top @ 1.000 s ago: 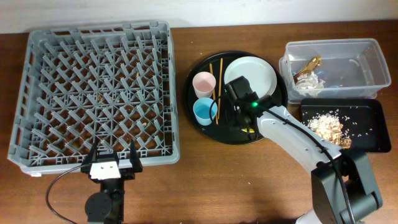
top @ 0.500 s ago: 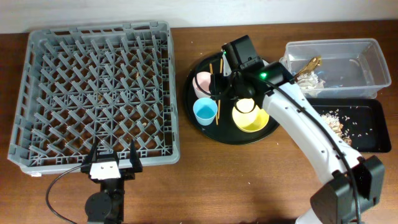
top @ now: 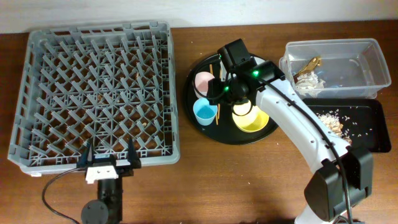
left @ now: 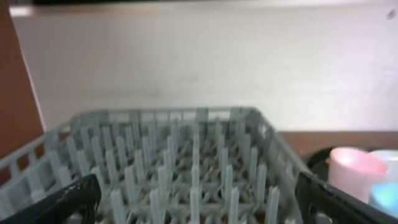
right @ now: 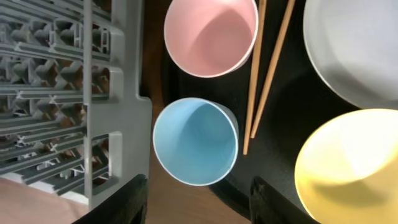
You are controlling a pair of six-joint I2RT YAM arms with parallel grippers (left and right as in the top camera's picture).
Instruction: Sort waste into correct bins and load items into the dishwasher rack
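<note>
From above, the grey rack (top: 96,93) fills the left of the counter (top: 217,186), and the left gripper (top: 111,160) at its near edge is wide apart and empty. The pink cup (top: 204,81), blue cup (top: 204,112) and yellow bowl (top: 250,119) stand on the round black tray (top: 217,130), where the right arm (top: 292,118) hangs. The left wrist view shows rack pegs ahead. In the right wrist view the right gripper (right: 205,202) is part open and empty above the blue cup, with the chopsticks (right: 264,68) just beside it.
</note>
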